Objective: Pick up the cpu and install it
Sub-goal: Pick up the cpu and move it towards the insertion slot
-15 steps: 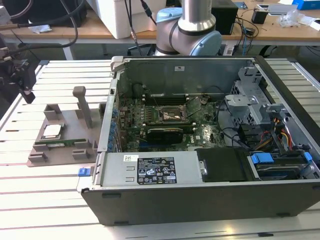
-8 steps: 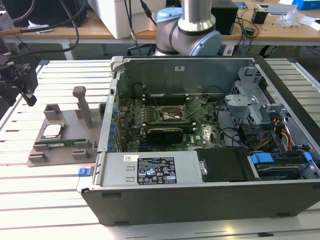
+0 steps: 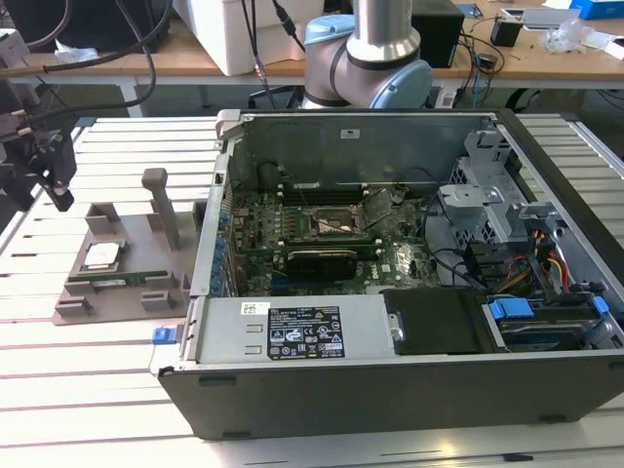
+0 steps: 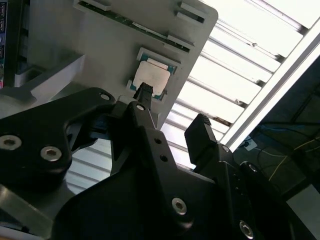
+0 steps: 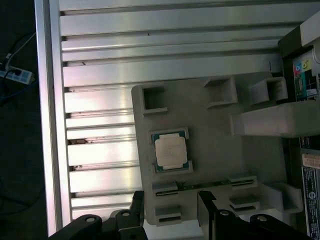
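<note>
The cpu (image 3: 101, 255) is seen lying flat in its square recess on the grey tray (image 3: 97, 300), silver top upward, with nothing touching it; it is also shown in both wrist views (image 5: 171, 152) (image 4: 151, 78). A green memory stick (image 3: 127, 281) is laid in a slot of the tray just beside it. The gripper (image 5: 171, 197) is held clear of the tray, its black fingers (image 5: 206, 207) spread apart with nothing between them. The tray is set on a slatted table (image 3: 97, 390), at the exterior view's left of an opened computer case (image 3: 390, 390), in which the board's socket (image 3: 336, 224) is exposed.
</note>
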Tool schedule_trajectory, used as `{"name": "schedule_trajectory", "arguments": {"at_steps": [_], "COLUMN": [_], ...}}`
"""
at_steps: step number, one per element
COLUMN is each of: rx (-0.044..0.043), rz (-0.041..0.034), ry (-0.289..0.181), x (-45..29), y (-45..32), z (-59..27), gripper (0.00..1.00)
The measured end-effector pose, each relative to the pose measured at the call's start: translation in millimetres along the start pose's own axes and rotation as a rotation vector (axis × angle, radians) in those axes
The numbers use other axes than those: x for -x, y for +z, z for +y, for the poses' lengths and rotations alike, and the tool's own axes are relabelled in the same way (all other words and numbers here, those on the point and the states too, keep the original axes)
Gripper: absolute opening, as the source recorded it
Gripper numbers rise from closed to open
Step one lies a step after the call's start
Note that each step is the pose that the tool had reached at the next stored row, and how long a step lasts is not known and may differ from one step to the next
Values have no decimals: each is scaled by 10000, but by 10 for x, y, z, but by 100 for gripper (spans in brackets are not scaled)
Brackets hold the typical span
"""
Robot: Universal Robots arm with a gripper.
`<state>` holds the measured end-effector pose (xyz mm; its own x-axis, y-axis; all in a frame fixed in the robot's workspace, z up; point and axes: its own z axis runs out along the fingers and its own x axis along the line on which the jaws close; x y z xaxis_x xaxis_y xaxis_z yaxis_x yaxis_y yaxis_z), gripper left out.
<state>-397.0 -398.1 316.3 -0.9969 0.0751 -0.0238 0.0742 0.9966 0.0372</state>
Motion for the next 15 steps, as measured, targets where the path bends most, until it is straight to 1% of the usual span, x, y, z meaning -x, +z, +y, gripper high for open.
{"name": "schedule_trajectory", "arguments": {"at_steps": [4, 10, 12, 15], "rx": [1, 1, 0, 1], "rz": [-1, -1, -1, -1], "ry": [0, 0, 0, 0], "x": [-1, -2, -3, -4], "y": [49, 93, 130, 155], "z": [-2, -3, -5, -6], "gripper": [54, 54, 54, 54]}}
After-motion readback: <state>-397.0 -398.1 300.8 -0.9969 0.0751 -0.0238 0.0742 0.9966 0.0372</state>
